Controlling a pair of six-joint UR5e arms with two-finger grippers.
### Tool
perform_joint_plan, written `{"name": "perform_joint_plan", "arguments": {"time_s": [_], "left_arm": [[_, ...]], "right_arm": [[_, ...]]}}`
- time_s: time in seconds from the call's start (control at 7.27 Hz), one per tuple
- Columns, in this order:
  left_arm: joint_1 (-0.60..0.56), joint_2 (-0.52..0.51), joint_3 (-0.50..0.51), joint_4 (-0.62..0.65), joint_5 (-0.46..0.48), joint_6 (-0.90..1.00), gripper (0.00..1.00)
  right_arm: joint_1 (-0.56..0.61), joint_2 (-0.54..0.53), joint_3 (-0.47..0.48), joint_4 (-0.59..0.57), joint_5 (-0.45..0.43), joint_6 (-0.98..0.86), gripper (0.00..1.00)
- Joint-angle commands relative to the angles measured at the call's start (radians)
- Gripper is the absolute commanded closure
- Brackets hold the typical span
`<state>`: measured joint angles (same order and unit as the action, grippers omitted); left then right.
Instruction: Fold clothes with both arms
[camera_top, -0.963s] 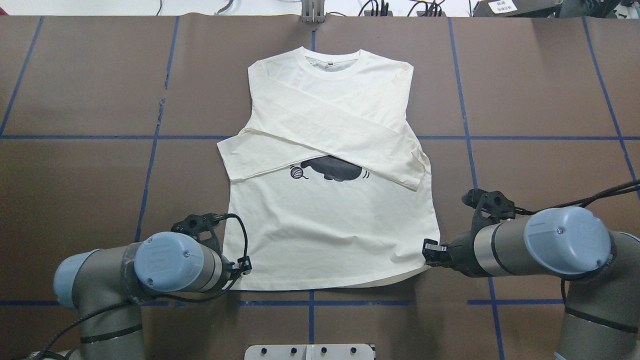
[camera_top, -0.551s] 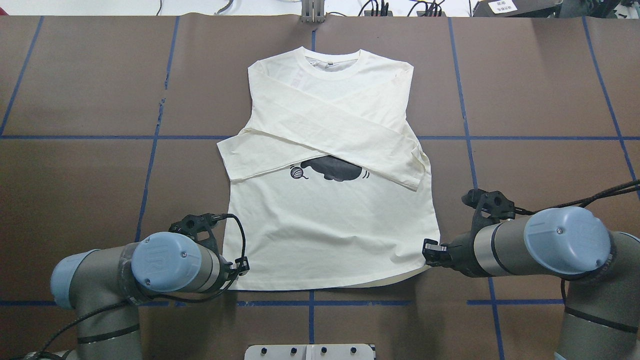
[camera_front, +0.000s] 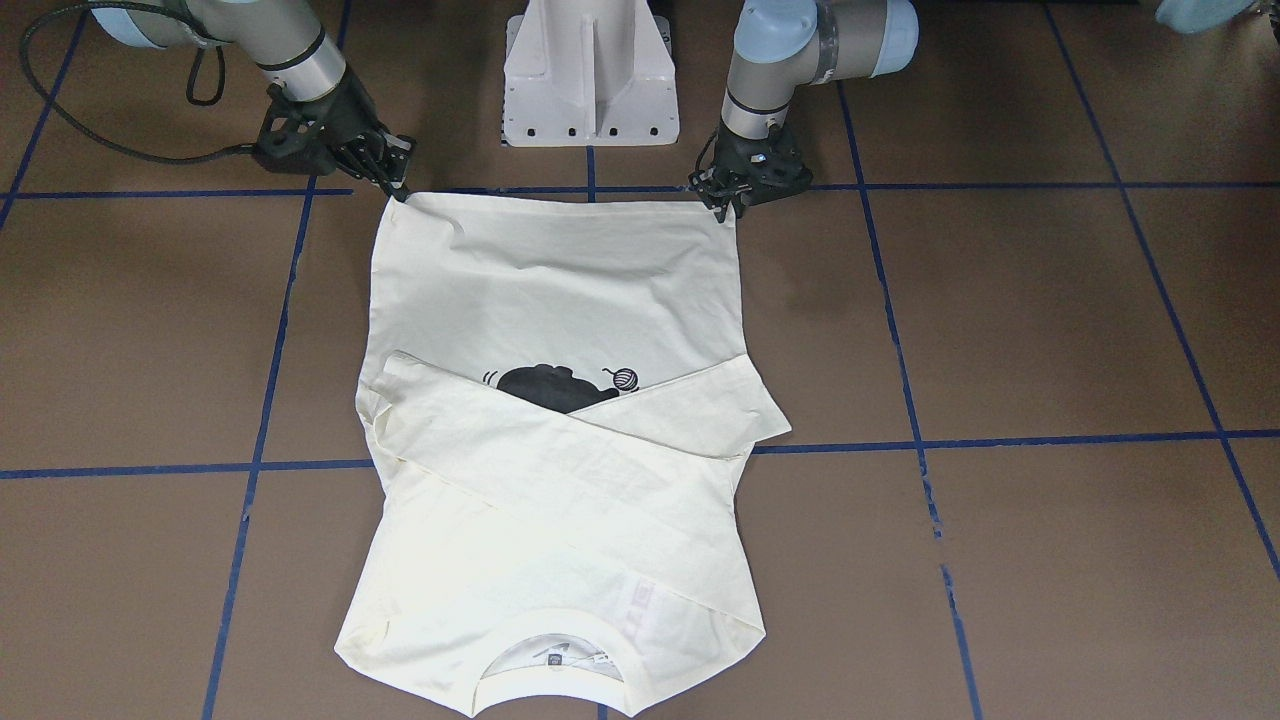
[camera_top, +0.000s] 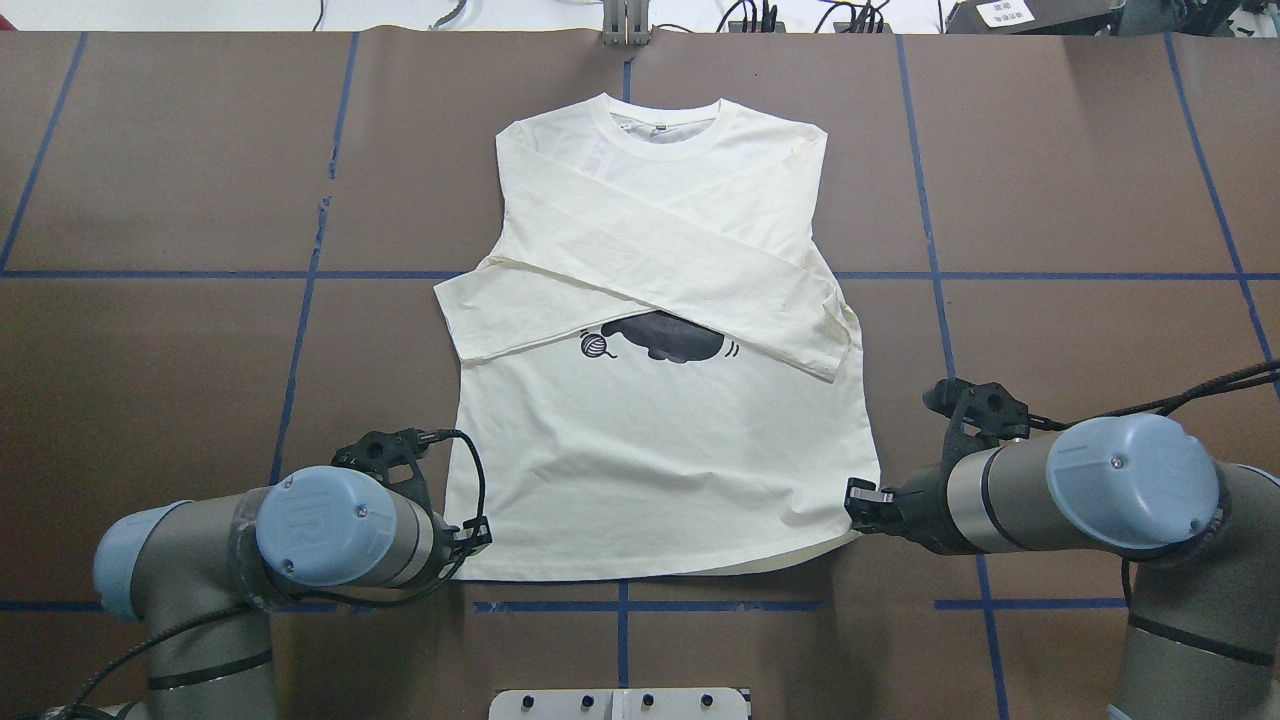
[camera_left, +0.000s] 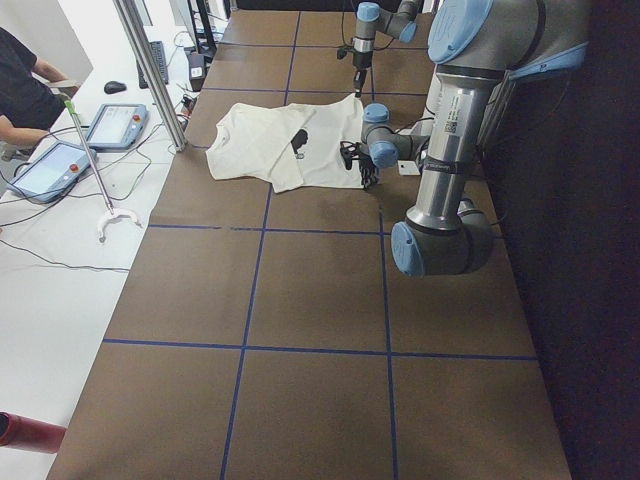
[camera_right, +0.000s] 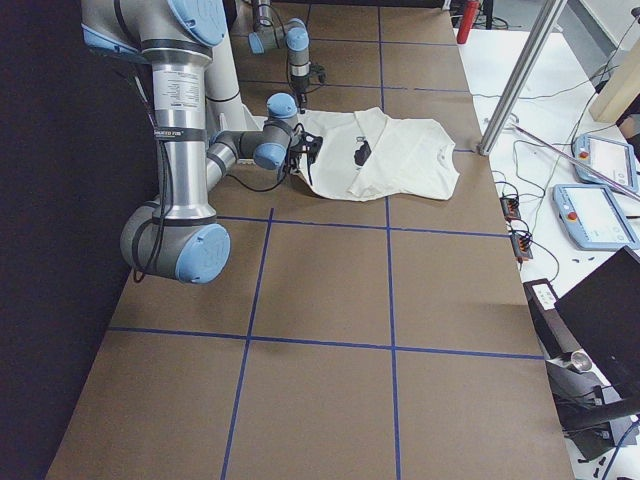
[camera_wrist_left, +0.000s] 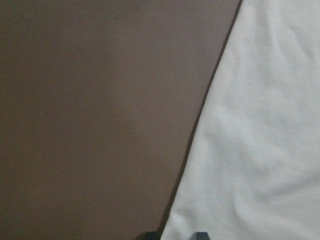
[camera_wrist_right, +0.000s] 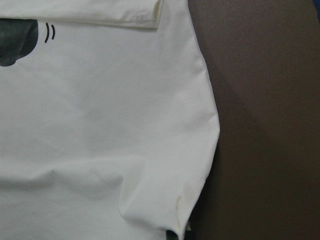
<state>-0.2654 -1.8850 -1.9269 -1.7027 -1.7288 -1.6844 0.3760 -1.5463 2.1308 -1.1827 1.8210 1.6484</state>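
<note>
Shirt (camera_top: 650, 480) lies flat, print side up, mid-table (camera_top: 150, 350). The collar (camera_top: 660, 140) points to the far edge from the robot and the hem (camera_top: 640, 572) runs along the robot-side edge. Both sleeves (camera_top: 600, 250) are crossed over the chest and half cover the cat print (camera_top: 665, 337), so we judge the sleeve step is done and the bottom-to-top fold is next. That explains why both arms sit at the two hem corners, one each, so the hem can be lifted evenly and carried toward the collar. Right gripper (camera_front: 399, 187) is on its hem corner. Its fingers look pressed together on the cloth, and the right wrist view shows small puckers running into the tip, so we read it as pinching the shirt. Left gripper (camera_front: 723, 205) is at the other hem corner. The left wrist view shows two fingertips (camera_wrist_left: 200, 235) a little apart astride the side edge, but we cannot tell whether it has bitten yet. The cloth there lies smooth, with no tug marks. The hem is slightly uneven, with a back layer peeking out near the right corner. The risk is grabbing one layer only, or the crossed sleeves sliding off when the hem comes up, so both corners should rise together.
</note>
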Motion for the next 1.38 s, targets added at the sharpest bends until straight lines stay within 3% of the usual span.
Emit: {"name": "perform_joint_plan", "arguments": {"time_s": [0.0,0.28,0.55,0.96,1.24], "left_arm": [[0.0,0.001,-0.006,0.0,-0.003,0.0,0.94],[-0.002,0.018,-0.087,0.03,-0.008,0.009,1.0],[0.009,0.065,-0.22,0.086,-0.009,0.012,1.0],[0.162,0.122,-0.459,0.176,-0.034,0.012,1.0],[0.164,0.125,-0.488,0.206,-0.035,0.031,1.0]], "right_arm": [[0.0,0.0,0.0,0.0,0.0,0.001,1.0],[0.003,0.0,0.007,0.0,0.01,-0.001,1.0],[0.017,-0.021,0.046,0.0,0.092,-0.001,1.0],[0.003,-0.078,0.113,0.006,0.265,-0.002,1.0],[0.0,-0.087,0.115,0.049,0.268,-0.002,1.0]]}}
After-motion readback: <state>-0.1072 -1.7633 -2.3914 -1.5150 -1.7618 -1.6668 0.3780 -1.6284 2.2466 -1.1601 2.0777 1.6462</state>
